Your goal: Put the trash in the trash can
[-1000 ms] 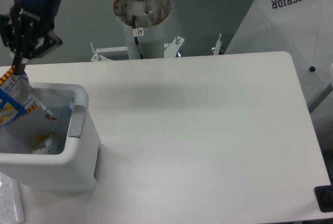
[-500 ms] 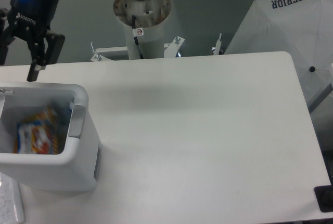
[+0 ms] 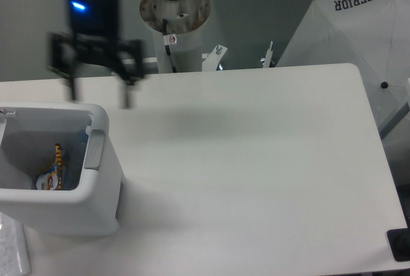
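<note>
Snack packet [image 3: 51, 172] lying inside trash can [image 3: 96, 186] at table's [image 3: 256, 161] left edge, long axis roughly upright against the inner wall; gripper [image 3: 99, 93] blurred above the can's far rim, fingers spread wide, empty, packet below and leftward.

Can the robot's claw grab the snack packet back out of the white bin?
Probably yes. The gripper hangs open just above the trash can, whose top is open. The snack packet lies deep inside near the wall, which could crowd the fingers.
</note>
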